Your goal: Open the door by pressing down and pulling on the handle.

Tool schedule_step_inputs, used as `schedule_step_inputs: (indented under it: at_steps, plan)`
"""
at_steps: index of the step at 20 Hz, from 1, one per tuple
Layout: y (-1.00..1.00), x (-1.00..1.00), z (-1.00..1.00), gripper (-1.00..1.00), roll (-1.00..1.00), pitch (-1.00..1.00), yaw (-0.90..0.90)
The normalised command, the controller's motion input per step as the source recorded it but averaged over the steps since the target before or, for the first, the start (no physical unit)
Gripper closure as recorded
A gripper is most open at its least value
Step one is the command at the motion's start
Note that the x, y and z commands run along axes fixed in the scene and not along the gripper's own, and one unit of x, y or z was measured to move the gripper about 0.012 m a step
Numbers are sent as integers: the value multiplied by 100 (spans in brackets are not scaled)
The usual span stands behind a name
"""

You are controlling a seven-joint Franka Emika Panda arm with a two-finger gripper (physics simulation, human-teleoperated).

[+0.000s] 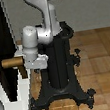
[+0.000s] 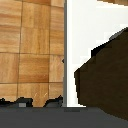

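Here is the door [image 1: 3, 43], a tall dark panel running down the left side of the exterior view, set in a white frame [image 1: 23, 88] whose pale edge drops to the floor at lower left. The handle [image 1: 11, 63], a short tan bar, juts out from the dark panel at middle left, lying level and pointing toward the frame's centre. Right at its free end sits the gripper [image 1: 25, 64], the grey-white hand at the end of the arm [image 1: 43, 22], which curls down from the top centre. The hand is touching or just about on the handle's tip, but the fingers are hidden behind the hand's body, so I cannot tell how wide they stand or whether they grip the bar at all. Behind the hand rises the black pedestal [image 1: 57, 65], its splayed feet spread across the wooden floor [image 1: 99, 54] at lower centre. From the wrist view: wood floor fills the left half, a white surface the upper right, and a dark brown block [image 2: 102, 75] crowds the lower right, too close and blurred to name surely.
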Motion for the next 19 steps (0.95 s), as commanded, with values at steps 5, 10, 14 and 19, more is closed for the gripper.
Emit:
schedule_step_inputs:
  at_steps: [5,10,14,19]
  plan:
    - [100,0,0,-100,0,0,0]
    - [60,0,0,-100,0,0,0]
    - [25,0,0,-100,0,0,0]
    - [60,0,0,-100,0,0,0]
